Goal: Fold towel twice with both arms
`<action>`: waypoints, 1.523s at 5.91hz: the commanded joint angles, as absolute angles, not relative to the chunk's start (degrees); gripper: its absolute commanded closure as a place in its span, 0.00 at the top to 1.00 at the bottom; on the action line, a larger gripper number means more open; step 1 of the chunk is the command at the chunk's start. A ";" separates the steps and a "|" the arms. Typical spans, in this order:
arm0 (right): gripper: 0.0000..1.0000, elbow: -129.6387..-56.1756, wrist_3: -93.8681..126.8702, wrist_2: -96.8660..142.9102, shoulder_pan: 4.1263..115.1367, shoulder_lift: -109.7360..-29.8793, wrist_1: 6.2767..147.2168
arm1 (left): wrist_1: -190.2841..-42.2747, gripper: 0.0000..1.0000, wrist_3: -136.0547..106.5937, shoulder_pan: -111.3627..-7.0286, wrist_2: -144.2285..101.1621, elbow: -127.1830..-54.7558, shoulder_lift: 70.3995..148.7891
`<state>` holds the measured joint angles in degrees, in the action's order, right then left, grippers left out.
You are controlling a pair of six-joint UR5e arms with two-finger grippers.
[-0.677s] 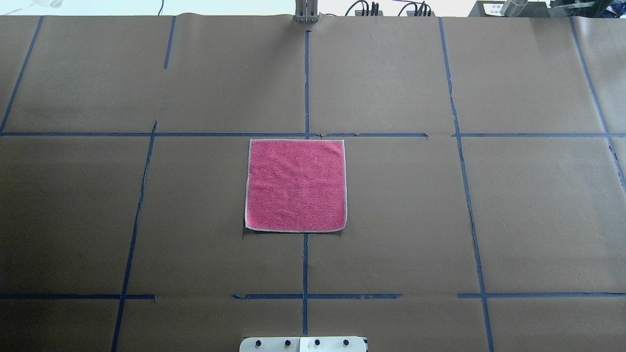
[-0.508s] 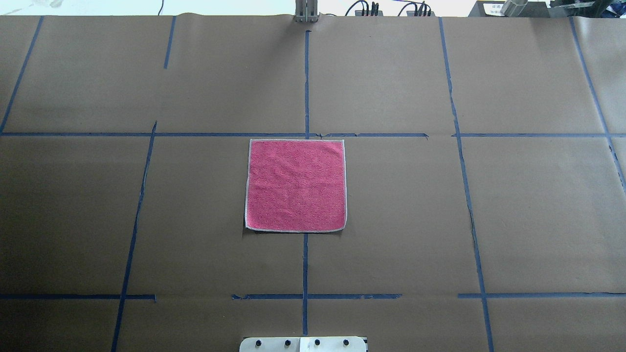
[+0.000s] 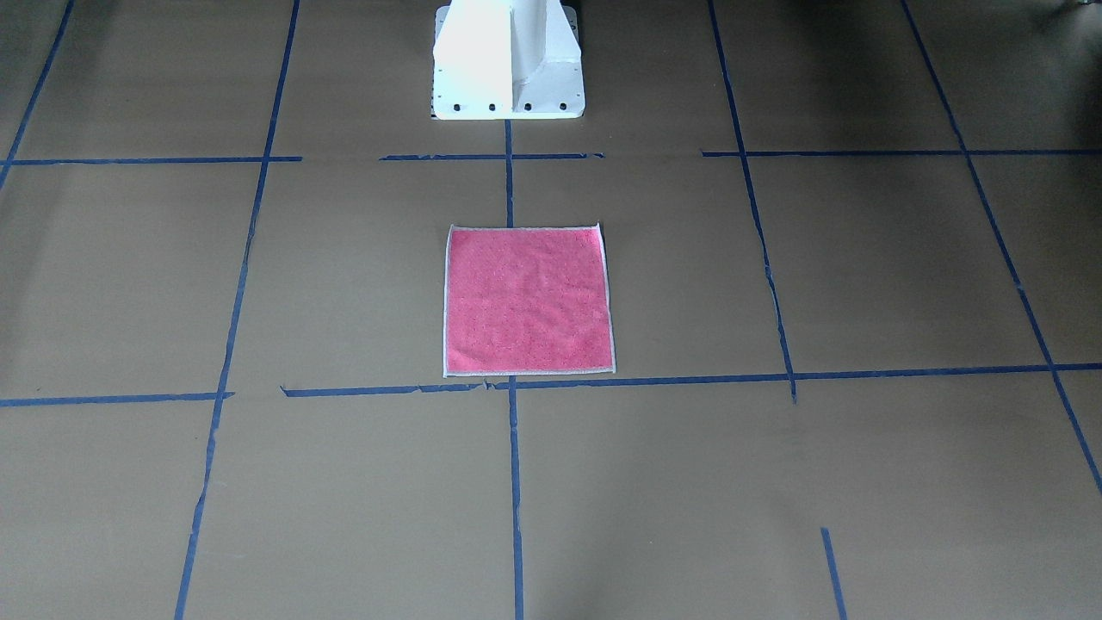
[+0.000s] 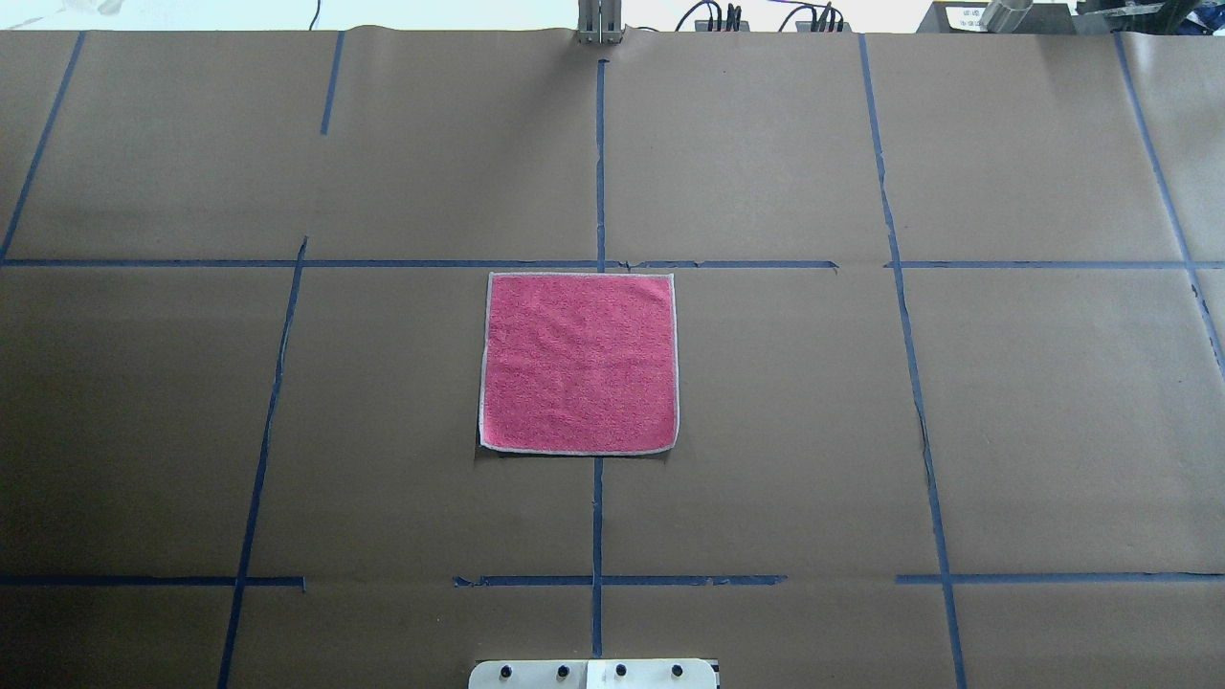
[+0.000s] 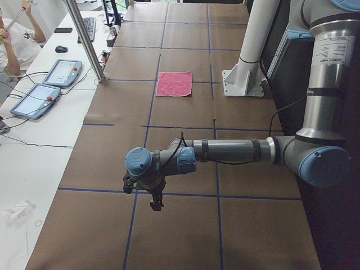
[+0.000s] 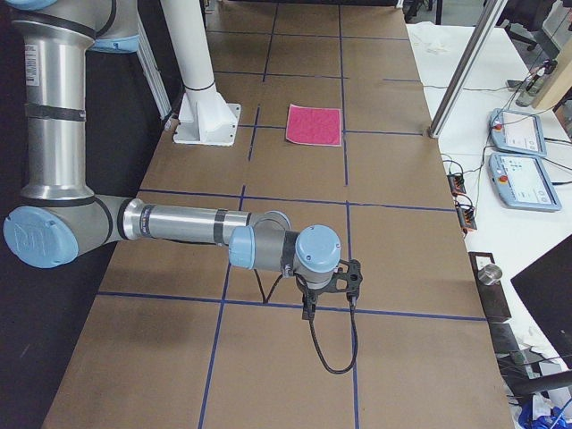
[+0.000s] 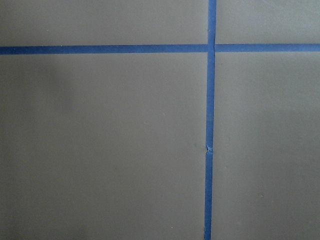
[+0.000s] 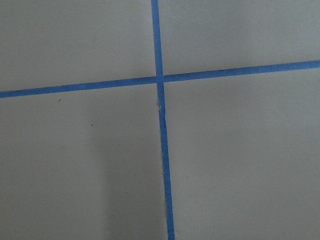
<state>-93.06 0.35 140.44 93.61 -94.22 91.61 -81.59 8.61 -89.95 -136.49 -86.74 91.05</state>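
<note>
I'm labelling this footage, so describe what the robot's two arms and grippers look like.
The left arm and right arm match: silver-grey tubes, light blue joint caps. The left gripper and right gripper are black, each trailing a black cable.

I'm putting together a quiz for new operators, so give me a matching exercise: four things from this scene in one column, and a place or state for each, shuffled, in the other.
Things:
1. towel
2. pedestal
3. left arm
4. tablets

Places or states:
A. lying on the white side desk
B. stretched out low over the table, well away from the towel
C. flat, unfolded, pink face up
D. white, upright, standing near the towel

Pairs: 1-C; 2-D; 3-B; 4-A
</note>
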 commanded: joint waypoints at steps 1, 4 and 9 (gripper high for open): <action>1.00 -92.82 0.35 140.45 93.60 -94.22 91.58 | -81.56 1.00 8.53 -90.00 -136.49 -86.75 91.14; 1.00 -93.60 0.44 140.54 93.60 -94.13 91.58 | -81.65 1.00 8.44 -90.00 -136.49 -86.92 91.92; 1.00 -98.69 0.70 141.67 89.57 -89.30 91.32 | -82.35 1.00 -23.73 -73.60 -136.06 -107.56 98.40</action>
<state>-98.27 0.52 140.87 90.20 -89.82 91.72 -82.32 -15.05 -78.04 -136.28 -104.88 95.88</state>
